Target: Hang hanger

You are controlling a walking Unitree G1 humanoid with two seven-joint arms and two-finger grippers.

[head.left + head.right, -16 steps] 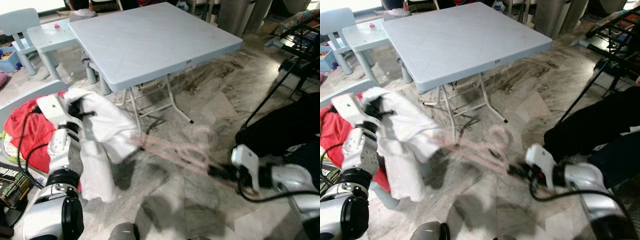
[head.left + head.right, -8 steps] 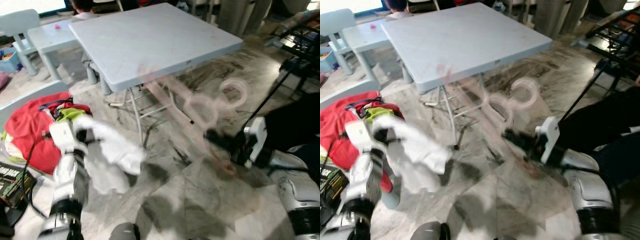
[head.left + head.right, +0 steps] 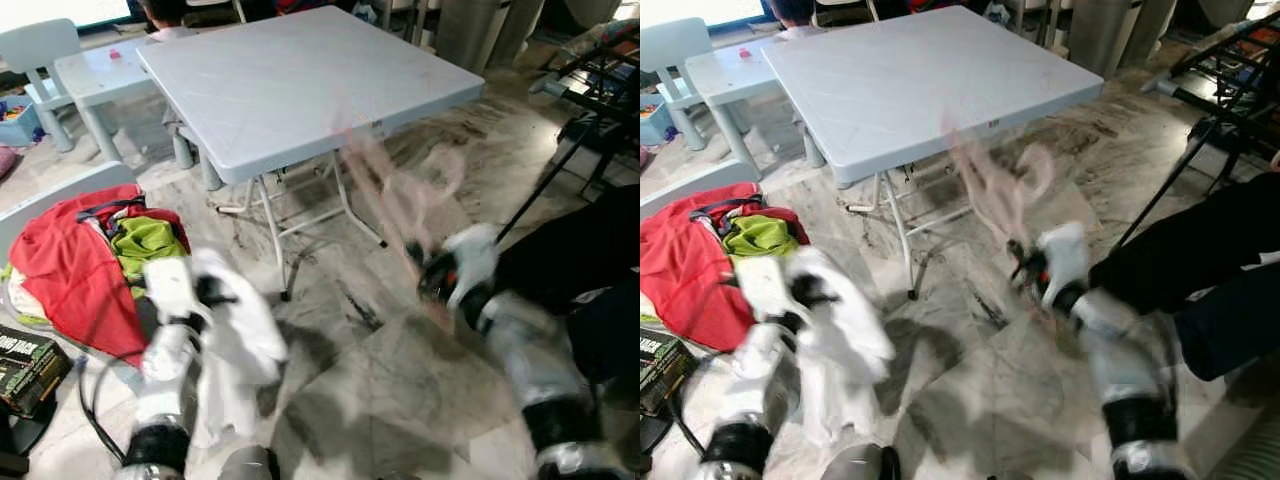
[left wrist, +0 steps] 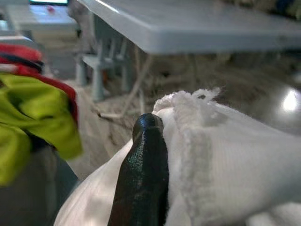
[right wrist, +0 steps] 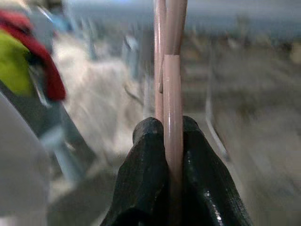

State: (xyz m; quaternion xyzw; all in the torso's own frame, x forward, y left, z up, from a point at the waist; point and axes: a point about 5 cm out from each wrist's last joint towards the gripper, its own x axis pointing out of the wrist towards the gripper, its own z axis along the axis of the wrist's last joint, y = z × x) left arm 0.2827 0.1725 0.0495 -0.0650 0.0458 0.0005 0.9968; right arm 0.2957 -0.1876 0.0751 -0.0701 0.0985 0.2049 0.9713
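the right gripper (image 5: 165, 141) has swung the pink hanger (image 3: 992, 190) up from low over the marble floor (image 3: 400, 370) to a raised, upright pose a second on, the tip of its long bar now in front of the edge of the grey folding desk (image 3: 300, 90); meanwhile the left gripper (image 4: 155, 129) has dropped from chest height to low beside the robot, carrying the white garment (image 3: 235, 350) with it; read as a judgement, the arms are parting to line hanger and cloth up, so the hanging itself looks not yet begun; the drying rack (image 3: 590, 80) stands well apart at the robot's right.

the hanger is blurred by motion in both eye views; it reads as a thin pale pink plastic frame with a rounded loop near the top; in the right wrist view two slim pink bars rise straight from between the jaws, which are pressed tight on one bar.

the left jaws pinch a fold of the white garment, a soft, towelling-like fabric that drapes down limp; a heap of red and green clothes (image 3: 90, 260) lies on a light blue chair at the robot's left.
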